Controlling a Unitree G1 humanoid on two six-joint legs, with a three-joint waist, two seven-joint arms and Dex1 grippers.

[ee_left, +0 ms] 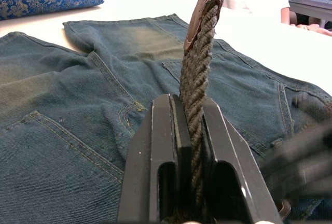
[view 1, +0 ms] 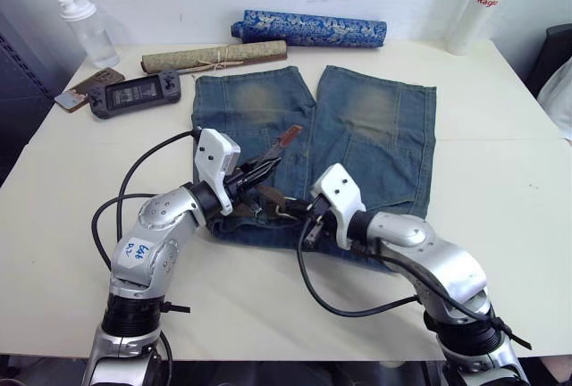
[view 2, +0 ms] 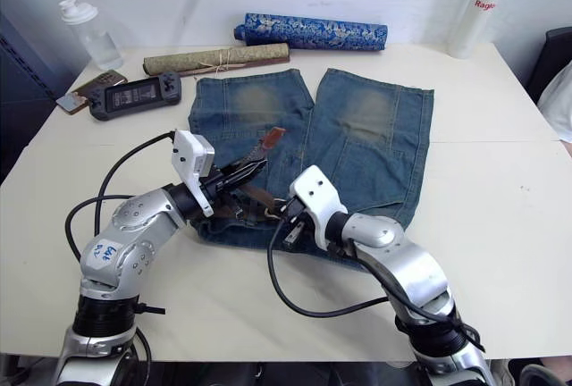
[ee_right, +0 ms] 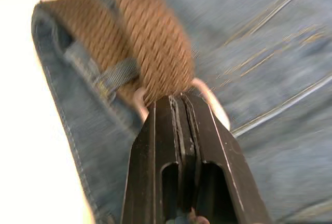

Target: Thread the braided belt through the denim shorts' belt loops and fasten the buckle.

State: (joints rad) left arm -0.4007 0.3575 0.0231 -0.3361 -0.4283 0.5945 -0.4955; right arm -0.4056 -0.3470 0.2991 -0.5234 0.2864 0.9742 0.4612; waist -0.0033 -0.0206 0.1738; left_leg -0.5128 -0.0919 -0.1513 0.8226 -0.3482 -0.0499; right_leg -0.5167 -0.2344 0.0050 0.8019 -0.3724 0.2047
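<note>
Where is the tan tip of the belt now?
In the left eye view, the tan tip sticks up over the denim shorts, just beyond the left end effector holding the braided belt.

Table (view 1: 500,180): cream-white top, carries everything. Denim shorts (view 1: 375,127) lie flat at centre, legs toward far edge. Far edge: blue patterned roll (view 1: 308,29), beside it tan roll (view 1: 213,55) tied with string. Far left corner: clear bottle (view 1: 88,29), dark handheld console (view 1: 134,94), small flat item (view 1: 88,87) beside console. Far right: white bottle (view 1: 481,6), upright.
</note>
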